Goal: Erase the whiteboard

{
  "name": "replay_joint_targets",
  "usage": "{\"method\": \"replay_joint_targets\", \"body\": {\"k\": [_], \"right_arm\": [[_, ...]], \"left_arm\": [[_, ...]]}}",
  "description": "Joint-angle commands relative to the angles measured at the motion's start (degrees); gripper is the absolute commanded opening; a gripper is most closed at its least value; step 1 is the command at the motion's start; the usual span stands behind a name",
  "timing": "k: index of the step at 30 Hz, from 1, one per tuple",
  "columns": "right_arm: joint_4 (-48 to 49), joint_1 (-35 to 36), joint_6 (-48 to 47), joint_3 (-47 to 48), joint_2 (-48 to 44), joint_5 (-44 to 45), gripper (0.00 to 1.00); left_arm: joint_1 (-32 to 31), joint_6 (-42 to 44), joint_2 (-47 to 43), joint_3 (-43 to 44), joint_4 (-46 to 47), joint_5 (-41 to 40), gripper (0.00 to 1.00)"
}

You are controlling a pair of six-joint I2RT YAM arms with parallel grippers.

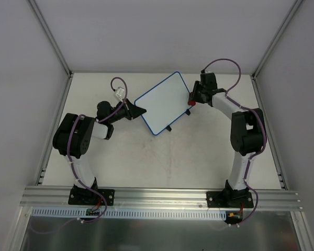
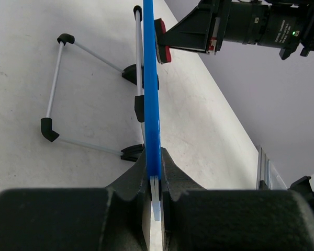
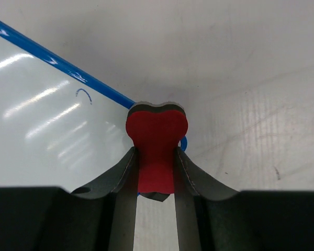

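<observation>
The whiteboard (image 1: 162,102), white with a thin blue rim, lies tilted at the table's middle back. My left gripper (image 1: 138,110) is shut on its left edge; in the left wrist view the blue rim (image 2: 150,104) runs edge-on from between the jaws. My right gripper (image 1: 192,97) is shut on the red bone-shaped eraser (image 3: 156,138), which sits at the board's right edge (image 3: 52,60). A small blue curved mark (image 3: 84,94) shows on the white surface left of the eraser. The eraser also shows in the left wrist view (image 2: 160,41).
A wire stand with black feet (image 2: 52,89) is under the board on the table (image 1: 162,157). White walls and an aluminium frame (image 1: 52,39) enclose the table. A rail (image 1: 162,196) runs along the near edge by the arm bases.
</observation>
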Motion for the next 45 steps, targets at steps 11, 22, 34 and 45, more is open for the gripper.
{"method": "replay_joint_targets", "body": {"k": [11,22,34,45], "right_arm": [[0.7,5.6,-29.8,4.2,-6.6,9.8,0.0],[12.1,8.6,-38.2,0.6,-5.5,19.6,0.0],[8.4,9.3,-40.3,4.5,-1.8,21.9,0.0],[9.4,9.5,-39.0,1.8,-2.6,20.1,0.0]], "left_arm": [[-1.7,2.0,-1.7,2.0,12.5,6.6,0.0],[-1.7,2.4,-1.9,2.9,8.9,5.7,0.0],[-1.7,2.1,-1.8,4.0,7.0,5.4,0.0],[-1.7,1.7,-1.1,5.7,3.5,3.8,0.0]]}}
